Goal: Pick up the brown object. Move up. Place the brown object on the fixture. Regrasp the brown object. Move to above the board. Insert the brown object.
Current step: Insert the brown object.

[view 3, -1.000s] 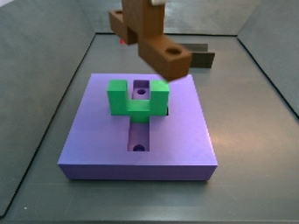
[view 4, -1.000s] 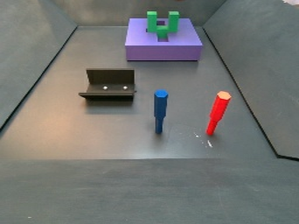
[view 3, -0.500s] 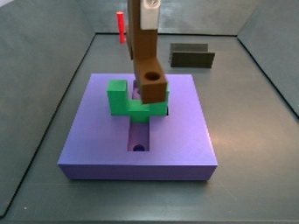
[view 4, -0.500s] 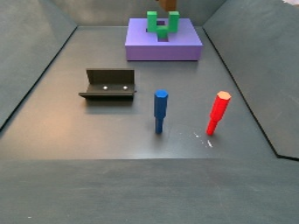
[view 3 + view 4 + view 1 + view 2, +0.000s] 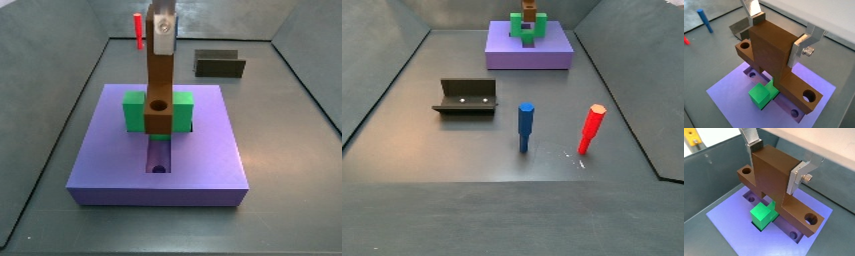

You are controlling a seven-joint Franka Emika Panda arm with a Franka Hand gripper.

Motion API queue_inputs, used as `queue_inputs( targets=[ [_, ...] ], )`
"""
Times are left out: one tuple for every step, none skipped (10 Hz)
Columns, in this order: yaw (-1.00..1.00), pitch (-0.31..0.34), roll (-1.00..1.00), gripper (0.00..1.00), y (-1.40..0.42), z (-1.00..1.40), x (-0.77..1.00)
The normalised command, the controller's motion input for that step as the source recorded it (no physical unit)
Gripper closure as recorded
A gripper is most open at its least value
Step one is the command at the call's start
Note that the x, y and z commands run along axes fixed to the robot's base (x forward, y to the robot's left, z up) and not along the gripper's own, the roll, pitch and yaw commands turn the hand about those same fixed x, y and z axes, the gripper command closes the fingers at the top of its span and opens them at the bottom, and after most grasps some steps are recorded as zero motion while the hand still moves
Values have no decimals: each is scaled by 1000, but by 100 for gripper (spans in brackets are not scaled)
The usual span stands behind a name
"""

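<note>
My gripper [image 5: 162, 28] is shut on the brown object [image 5: 159, 95], a T-shaped block that hangs upright over the purple board [image 5: 203, 150]. Its lower end with the round hole is still above the green U-shaped block [image 5: 134, 112], over the board's central slot. In both wrist views the silver fingers [image 5: 808, 41] clamp the upright stem of the brown object [image 5: 771, 50] [image 5: 774, 175], with the gripper [image 5: 779, 34] [image 5: 777, 163] above the board [image 5: 737, 92] [image 5: 734, 217] and the green block [image 5: 763, 95] [image 5: 764, 214]. The dark fixture [image 5: 219, 65] [image 5: 466, 97] stands bare on the floor.
A blue peg [image 5: 525, 126] and a red peg [image 5: 591, 129] stand upright on the grey floor, apart from the board [image 5: 529, 55]. The red peg [image 5: 138, 28] shows behind the arm. Sloped grey walls ring the floor.
The brown object has turned to line up with the board and come down towards the green block, over the slot. The gripper has kept its hold throughout.
</note>
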Motion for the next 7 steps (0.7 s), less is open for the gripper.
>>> queue_inputs(
  targets=[
    [-226, -7, -43, 100, 0, -191, -160],
    [-109, -40, -83, 100, 0, -174, -123],
    [0, -51, -111, 100, 0, -177, 0],
    [171, -39, -134, 100, 0, -189, 57],
    [291, -30, -130, 100, 0, -194, 134],
    [171, -34, -60, 100, 0, -203, 20],
    [123, -21, 0, 100, 0, -171, 0]
  ],
)
